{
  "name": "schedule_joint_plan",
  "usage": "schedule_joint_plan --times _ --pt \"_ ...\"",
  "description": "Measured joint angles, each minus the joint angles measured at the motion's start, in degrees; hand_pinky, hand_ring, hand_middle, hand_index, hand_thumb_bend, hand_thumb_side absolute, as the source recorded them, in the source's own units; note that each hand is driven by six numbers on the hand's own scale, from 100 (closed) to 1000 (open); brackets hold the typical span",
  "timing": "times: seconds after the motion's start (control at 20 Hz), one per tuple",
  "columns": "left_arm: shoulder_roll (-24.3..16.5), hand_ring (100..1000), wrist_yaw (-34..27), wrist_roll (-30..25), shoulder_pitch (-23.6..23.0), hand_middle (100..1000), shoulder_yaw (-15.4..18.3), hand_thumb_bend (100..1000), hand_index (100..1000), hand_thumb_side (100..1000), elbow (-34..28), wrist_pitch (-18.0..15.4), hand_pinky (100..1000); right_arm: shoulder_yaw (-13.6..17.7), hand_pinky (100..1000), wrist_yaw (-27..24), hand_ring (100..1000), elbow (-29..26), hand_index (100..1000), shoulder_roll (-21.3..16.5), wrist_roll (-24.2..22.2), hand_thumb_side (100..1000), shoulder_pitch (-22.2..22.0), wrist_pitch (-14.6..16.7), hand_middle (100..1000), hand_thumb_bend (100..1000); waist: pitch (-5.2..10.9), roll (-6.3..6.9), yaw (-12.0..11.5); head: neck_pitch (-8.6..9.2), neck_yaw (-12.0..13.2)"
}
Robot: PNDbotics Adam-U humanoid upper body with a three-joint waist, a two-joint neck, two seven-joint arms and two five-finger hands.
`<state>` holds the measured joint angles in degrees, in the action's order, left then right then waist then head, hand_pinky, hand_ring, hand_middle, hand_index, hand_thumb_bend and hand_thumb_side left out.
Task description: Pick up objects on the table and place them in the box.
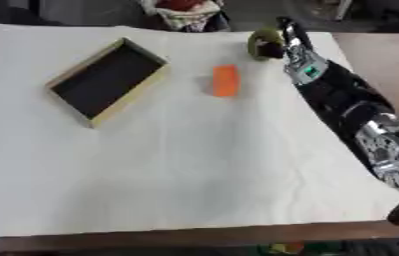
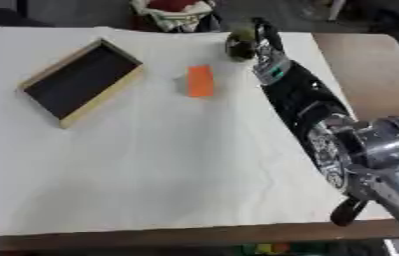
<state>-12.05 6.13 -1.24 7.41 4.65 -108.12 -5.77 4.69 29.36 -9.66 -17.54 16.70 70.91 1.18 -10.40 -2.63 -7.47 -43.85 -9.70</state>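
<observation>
**Now at the far edge: a round thing that could roll away**

Right at the back of the white cloth-covered table [image 1: 194,175], the robot's right hand [image 1: 283,40] is against a small olive-green rounded object [image 1: 262,44]. Its dark fingers lie over the object's right side, but whether they have closed round it or merely touch it I cannot tell. The risk, as I judge it, is plain: the object sits close to the cloth's far edge, and a nudge from those fingers could send it rolling off the back or out of reach. A lift begun before the fingers are properly round it could drop it too.

An orange rectangular block [image 1: 226,80] lies flat just left of and nearer than the hand, untouched. The shallow wooden box with a dark inside [image 1: 106,80] sits well to the left, at an angle, nothing in it. So the carry, by my reckoning, must cross over the orange block, where a low sweep could knock it. No left hand shows.
</observation>
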Motion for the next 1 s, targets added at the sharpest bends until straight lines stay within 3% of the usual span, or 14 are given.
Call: schedule_joint_plan --times 1.0 --pt "0.0 920 0.0 -0.1 0.1 700 -0.3 100 801 715 0.0 -0.1 497 -0.1 838 10.5 857 -0.3 894 0.2 0.5 201 -0.9 -3.5 817 100 -0.61 -0.01 -0.8 0.00 -0.5"
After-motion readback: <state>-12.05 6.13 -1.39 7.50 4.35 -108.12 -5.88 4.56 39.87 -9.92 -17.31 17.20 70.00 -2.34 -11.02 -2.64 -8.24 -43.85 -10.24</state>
